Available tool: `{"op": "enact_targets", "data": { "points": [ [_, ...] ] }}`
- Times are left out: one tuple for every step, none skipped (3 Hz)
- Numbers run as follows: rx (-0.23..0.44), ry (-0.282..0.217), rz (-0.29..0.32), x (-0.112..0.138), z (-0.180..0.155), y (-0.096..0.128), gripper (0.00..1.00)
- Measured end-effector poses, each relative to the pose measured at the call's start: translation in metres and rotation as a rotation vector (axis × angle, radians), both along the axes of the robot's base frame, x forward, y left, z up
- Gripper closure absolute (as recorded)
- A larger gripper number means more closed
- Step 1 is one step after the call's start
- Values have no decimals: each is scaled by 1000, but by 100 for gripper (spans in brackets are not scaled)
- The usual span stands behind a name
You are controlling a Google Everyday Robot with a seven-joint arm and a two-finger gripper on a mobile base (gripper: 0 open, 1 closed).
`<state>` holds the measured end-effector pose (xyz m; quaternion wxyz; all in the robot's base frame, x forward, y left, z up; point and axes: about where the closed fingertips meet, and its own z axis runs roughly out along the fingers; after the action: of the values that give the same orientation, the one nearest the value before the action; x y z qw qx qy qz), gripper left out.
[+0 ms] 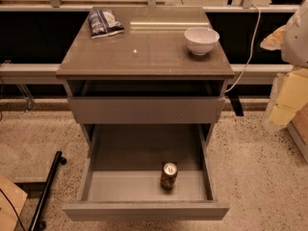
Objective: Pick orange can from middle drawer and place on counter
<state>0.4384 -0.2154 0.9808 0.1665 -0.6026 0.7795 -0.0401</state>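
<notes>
Orange can (169,175) stands upright in the open middle drawer (125,186), lower frame, right of centre. Counter (144,57) carries white bowl (201,40) and snack bag (104,23). Gripper at right edge of frame; open.

Right edge of my view: my arm (297,35), a smooth rounded white-grey shell; beneath it the gripper (288,97), pale yellow, blocky and flat-faced, partly cropped by the frame.
</notes>
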Motion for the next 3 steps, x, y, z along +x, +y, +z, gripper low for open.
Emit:
{"op": "enact_targets", "data": {
  "points": [
    [0,0,0,0,0,0,0],
    [46,3,-5,2,-8,-1,0],
    [100,-12,-2,5,-27,-4,0]
  ]
}}
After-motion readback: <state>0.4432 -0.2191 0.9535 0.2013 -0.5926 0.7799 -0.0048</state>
